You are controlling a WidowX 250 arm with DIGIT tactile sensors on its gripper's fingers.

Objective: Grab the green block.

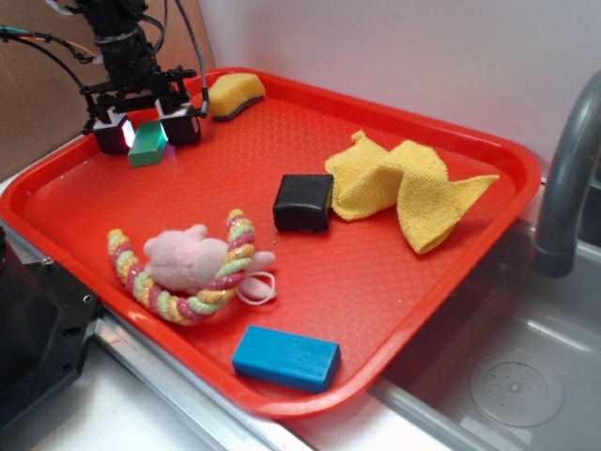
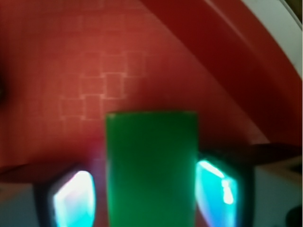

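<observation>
In the exterior view we see the gripper (image 1: 147,132) in the upper left of the frame, lowered over the far left corner of the red tray (image 1: 394,282). The green block (image 1: 148,144) lies on the tray floor right there, between the two fingers (image 1: 115,132). In the wrist view the green block (image 2: 150,165) fills the lower centre of the frame, with one glowing pad (image 2: 73,198) at its left and the other at its right. We see the right pad at or almost at the block's edge, while a thin strip of tray shows between the block and the left pad. So the jaws stand apart, straddling the block without clamping it, and the gripper (image 2: 149,198) is centred on it.

Just to the right of the gripper, near the tray's top rim, we see a yellow sponge (image 1: 235,94). A black block (image 1: 303,202) sits near the middle of the tray, touching the edge of a crumpled yellow cloth (image 1: 404,188) that spreads to its right. In the lower left of the tray a pink plush toy (image 1: 183,260) rests inside a curved multicoloured rope (image 1: 202,299). A blue block (image 1: 285,358) lies near the tray's bottom rim. A grey faucet (image 1: 563,178) rises at the right edge of the frame, over a metal sink (image 1: 516,376).
</observation>
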